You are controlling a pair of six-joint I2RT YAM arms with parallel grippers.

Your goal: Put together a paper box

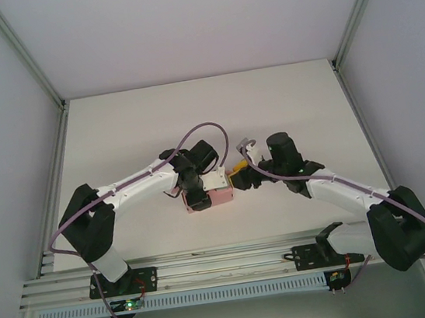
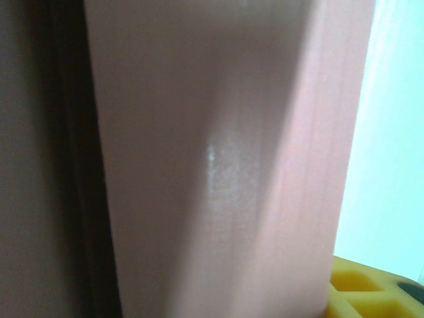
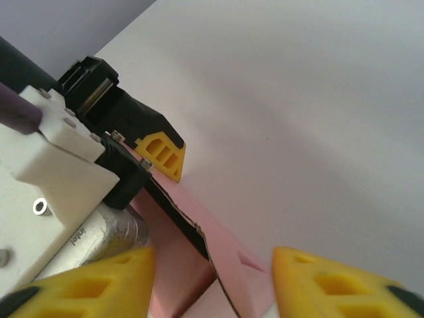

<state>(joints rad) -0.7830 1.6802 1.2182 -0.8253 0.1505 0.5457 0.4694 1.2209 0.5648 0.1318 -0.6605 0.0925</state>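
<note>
Box (image 1: 224, 197) sat mid-worktop (image 1: 191, 115) between the arms, its pink card close against the left hand (image 1: 198, 198), probably to steady it; whether that hand clenched it could not be told. Right hand (image 3: 213, 260) gaped, released, straddling its corner, seemingly ready to fold.

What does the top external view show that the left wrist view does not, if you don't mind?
The top view adds the left arm and the right arm meeting mid-table, the white table and the metal rail along its near edge. The wrist view adds the box at very close range, with a faint glare streak and soft shadows on its pink surface. Common to both are that pink box and a yellow fingertip beside it.
</note>
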